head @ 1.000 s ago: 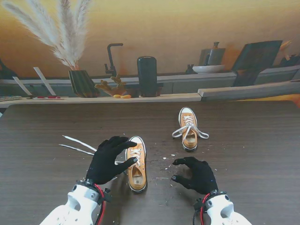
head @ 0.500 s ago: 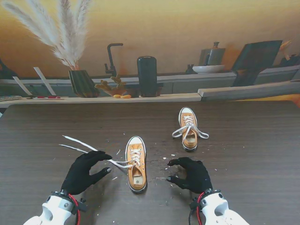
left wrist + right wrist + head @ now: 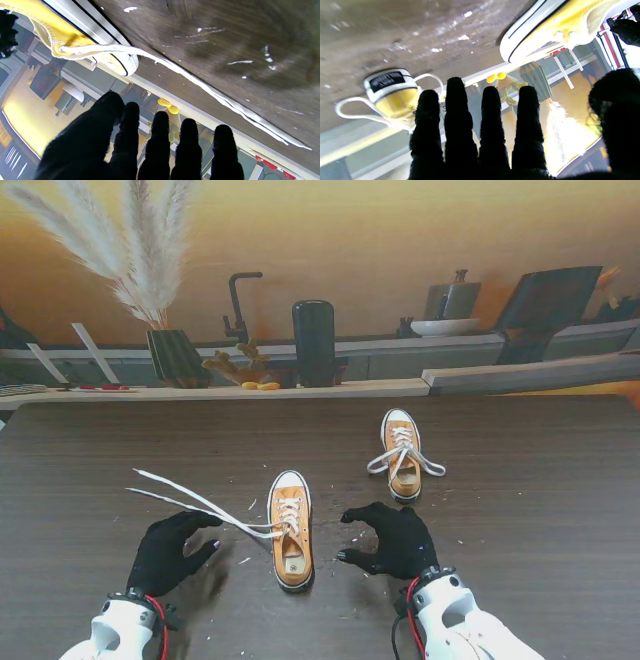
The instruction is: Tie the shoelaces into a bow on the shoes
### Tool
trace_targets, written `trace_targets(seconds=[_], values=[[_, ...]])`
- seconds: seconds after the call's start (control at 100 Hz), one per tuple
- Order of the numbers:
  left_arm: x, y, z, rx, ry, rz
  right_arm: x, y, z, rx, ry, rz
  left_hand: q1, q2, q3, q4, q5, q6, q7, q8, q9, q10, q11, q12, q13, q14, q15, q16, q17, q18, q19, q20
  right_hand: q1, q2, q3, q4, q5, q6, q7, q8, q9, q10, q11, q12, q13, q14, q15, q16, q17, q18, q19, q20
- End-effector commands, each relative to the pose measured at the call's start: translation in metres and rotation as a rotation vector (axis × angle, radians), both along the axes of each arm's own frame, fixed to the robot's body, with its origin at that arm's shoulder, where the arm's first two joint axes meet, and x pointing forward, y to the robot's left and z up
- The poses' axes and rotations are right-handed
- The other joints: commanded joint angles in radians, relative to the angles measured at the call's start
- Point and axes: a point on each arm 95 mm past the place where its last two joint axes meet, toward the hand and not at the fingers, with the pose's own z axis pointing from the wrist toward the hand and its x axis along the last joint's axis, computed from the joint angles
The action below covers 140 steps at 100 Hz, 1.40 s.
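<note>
Both hands wear fuzzy black gloves covering all five fingers: the left hand (image 3: 172,552) and the right hand (image 3: 393,541). Behind each glove sits a glossy white wrist shell with a dark collar. Red and black cables run along each wrist.

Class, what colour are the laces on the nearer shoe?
White laces, clearest in the stand view.

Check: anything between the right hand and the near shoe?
Nothing visible. The right hand hovers part open above the table just right of the near shoe, with only bare tabletop and small white flecks in the gap. Its laces trail off left, toward the left hand.
</note>
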Motion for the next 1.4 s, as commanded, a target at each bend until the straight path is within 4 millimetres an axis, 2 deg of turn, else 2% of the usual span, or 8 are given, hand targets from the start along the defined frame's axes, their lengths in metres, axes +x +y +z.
trace_targets(seconds=[0.0, 0.29, 0.73, 0.93, 1.08, 1.26, 1.39], values=[[-0.002, -0.003, -0.004, -0.001, 0.023, -0.001, 0.011, 0.012, 0.019, -0.009, -0.045, 0.029, 0.023, -0.025, 0.024, -0.022, 0.017, -0.038, 0.01, 0.01, 0.009, -0.029, 0.016, 0.025, 0.015, -0.021, 0.012, 0.028, -0.017, -0.027, 0.022, -0.011, 0.03, -0.012, -0.022, 0.035, 0.014, 0.019, -0.011, -0.01, 0.014, 0.011, 0.031, 0.029, 0.026, -0.017, 0.03, 0.028, 0.011, 0.023, 0.034, 0.037], [-0.004, -0.003, -0.006, 0.03, 0.034, 0.009, 0.035, 0.052, 0.039, -0.076, -0.084, 0.084, 0.027, -0.03, 0.039, -0.023, 0.02, -0.038, 0.017, 0.008, 0.004, -0.031, 0.017, 0.024, 0.009, -0.022, 0.014, 0.025, -0.024, -0.029, 0.041, -0.032, 0.031, -0.033, 0.021, 0.041, 0.071, 0.047, 0.014, 0.031, 0.033, 0.004, 0.118, 0.107, 0.058, -0.036, 0.184, 0.099, 0.062, 0.022, 0.137, 0.127], [-0.006, -0.004, -0.006, 0.014, 0.039, 0.005, 0.069, 0.1, 0.028, -0.211, -0.009, 0.145, 0.037, -0.029, 0.055, -0.025, 0.024, -0.039, 0.022, 0.007, 0.001, -0.028, 0.017, 0.022, 0.006, -0.019, 0.014, 0.023, -0.027, -0.03, 0.055, -0.053, 0.025, -0.027, 0.015, 0.043, 0.096, 0.069, 0.012, 0.047, 0.028, 0.01, 0.124, 0.115, 0.057, -0.032, 0.207, 0.098, 0.068, 0.023, 0.149, 0.139], [-0.006, -0.005, -0.006, 0.012, 0.043, 0.003, 0.074, 0.115, 0.022, -0.254, 0.027, 0.13, 0.052, -0.027, 0.07, -0.023, 0.027, -0.038, 0.025, 0.008, 0.002, -0.03, 0.018, 0.023, 0.007, -0.019, 0.015, 0.023, -0.026, -0.03, 0.059, -0.057, 0.016, 0.032, -0.039, 0.055, 0.136, 0.085, 0.03, 0.073, 0.05, 0.02, 0.14, 0.124, 0.07, -0.022, 0.219, 0.096, 0.076, 0.037, 0.162, 0.144], [-0.006, -0.006, -0.006, 0.01, 0.042, 0.001, 0.077, 0.123, 0.016, -0.288, 0.027, 0.12, 0.054, -0.026, 0.077, -0.024, 0.028, -0.039, 0.026, 0.006, 0.002, -0.03, 0.019, 0.023, 0.007, -0.02, 0.016, 0.023, -0.027, -0.029, 0.062, -0.059, 0.023, 0.035, -0.06, 0.064, 0.155, 0.08, 0.041, 0.089, 0.062, 0.019, 0.143, 0.127, 0.081, -0.022, 0.224, 0.096, 0.086, 0.039, 0.172, 0.146], [-0.006, -0.006, -0.006, 0.01, 0.036, 0.003, 0.076, 0.124, 0.008, -0.337, 0.038, 0.122, 0.054, -0.026, 0.082, -0.026, 0.028, -0.038, 0.027, 0.005, 0.002, -0.029, 0.02, 0.022, 0.007, -0.019, 0.017, 0.023, -0.027, -0.031, 0.065, -0.061, 0.047, 0.005, -0.042, 0.071, 0.191, 0.079, 0.075, 0.118, 0.086, 0.012, 0.151, 0.129, 0.101, -0.026, 0.227, 0.094, 0.105, 0.041, 0.182, 0.145], [-0.006, -0.006, -0.006, 0.007, 0.036, 0.002, 0.074, 0.124, 0.005, -0.35, 0.041, 0.126, 0.055, -0.025, 0.082, -0.029, 0.029, -0.038, 0.028, 0.005, 0.001, -0.03, 0.02, 0.022, 0.007, -0.019, 0.018, 0.023, -0.027, -0.031, 0.067, -0.062, 0.058, -0.041, 0.032, 0.067, 0.228, 0.083, 0.111, 0.163, 0.117, 0.009, 0.156, 0.131, 0.128, -0.026, 0.23, 0.093, 0.129, 0.047, 0.193, 0.14]])
